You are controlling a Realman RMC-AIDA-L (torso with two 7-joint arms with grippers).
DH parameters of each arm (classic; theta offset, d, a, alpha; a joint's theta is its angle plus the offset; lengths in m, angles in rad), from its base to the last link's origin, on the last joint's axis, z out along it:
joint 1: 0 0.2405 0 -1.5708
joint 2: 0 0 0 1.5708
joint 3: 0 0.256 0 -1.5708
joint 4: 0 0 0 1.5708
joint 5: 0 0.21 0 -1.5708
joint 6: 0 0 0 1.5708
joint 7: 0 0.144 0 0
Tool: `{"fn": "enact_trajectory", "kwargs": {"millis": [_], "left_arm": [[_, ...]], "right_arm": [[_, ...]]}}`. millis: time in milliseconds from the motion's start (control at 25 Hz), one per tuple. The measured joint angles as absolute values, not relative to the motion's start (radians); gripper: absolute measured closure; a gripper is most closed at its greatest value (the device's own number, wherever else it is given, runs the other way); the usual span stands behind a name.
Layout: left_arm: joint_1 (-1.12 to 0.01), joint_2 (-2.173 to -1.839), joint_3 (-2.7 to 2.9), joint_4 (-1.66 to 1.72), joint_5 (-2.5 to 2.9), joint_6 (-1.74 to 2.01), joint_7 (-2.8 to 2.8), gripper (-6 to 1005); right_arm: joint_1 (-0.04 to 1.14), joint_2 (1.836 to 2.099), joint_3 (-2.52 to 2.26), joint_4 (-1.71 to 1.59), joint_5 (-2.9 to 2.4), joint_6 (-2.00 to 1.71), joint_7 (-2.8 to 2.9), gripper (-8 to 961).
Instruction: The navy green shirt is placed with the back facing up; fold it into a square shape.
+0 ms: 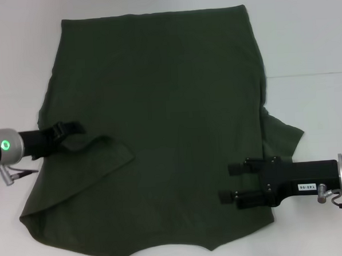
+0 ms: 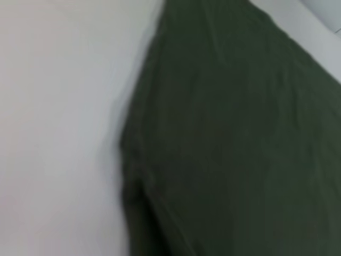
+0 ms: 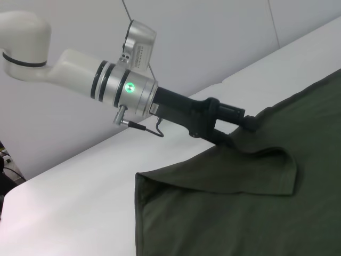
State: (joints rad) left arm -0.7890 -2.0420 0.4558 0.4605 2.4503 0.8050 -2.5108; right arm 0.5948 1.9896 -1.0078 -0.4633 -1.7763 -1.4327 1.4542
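The navy green shirt (image 1: 170, 105) lies spread on the white table (image 1: 309, 34), plain side up and far wider than either gripper. Its left sleeve (image 1: 103, 151) is turned inward onto the body. My left gripper (image 1: 76, 129) is at the shirt's left edge, open at that fold; the right wrist view shows the left gripper (image 3: 251, 122) with the cloth rising to its tips. My right gripper (image 1: 232, 182) hovers open over the lower right part of the shirt. The right sleeve (image 1: 283, 136) sticks out flat. The left wrist view shows only the shirt (image 2: 229, 138) and the table.
A seam (image 1: 311, 74) crosses the table at the right. Bare white table surface surrounds the shirt on the left, right and far sides. The shirt's near edge (image 1: 166, 246) lies close to the table's front.
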Motion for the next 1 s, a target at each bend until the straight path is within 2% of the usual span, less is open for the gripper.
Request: {"fn": "enact_trajectory", "kwargs": {"millis": [280,560,800,1000], "left_arm": [[-0.850,-2.049,0.456,0.460,2.307,0.771,-2.445,196],[-0.870,-2.103,0.459,0.460,1.831,0.747,-2.055,201],[-0.801,-2.105,0.455,0.429,1.699,0.862,-1.915,200],[-0.714,-2.099,0.455,0.435,1.635,1.147,-1.680,201]], "right_arm": [[0.595,1.989,-1.008,-0.463,-1.776,-1.433,1.454,37],[0.604,1.991,-1.008,-0.463,-1.776,-1.425,1.455,37],[0.601,1.993,-1.008,-0.463,-1.774,-1.410,1.459,37],[0.605,1.993,-0.991,-0.464,-1.770,-1.406,1.470,37]]}}
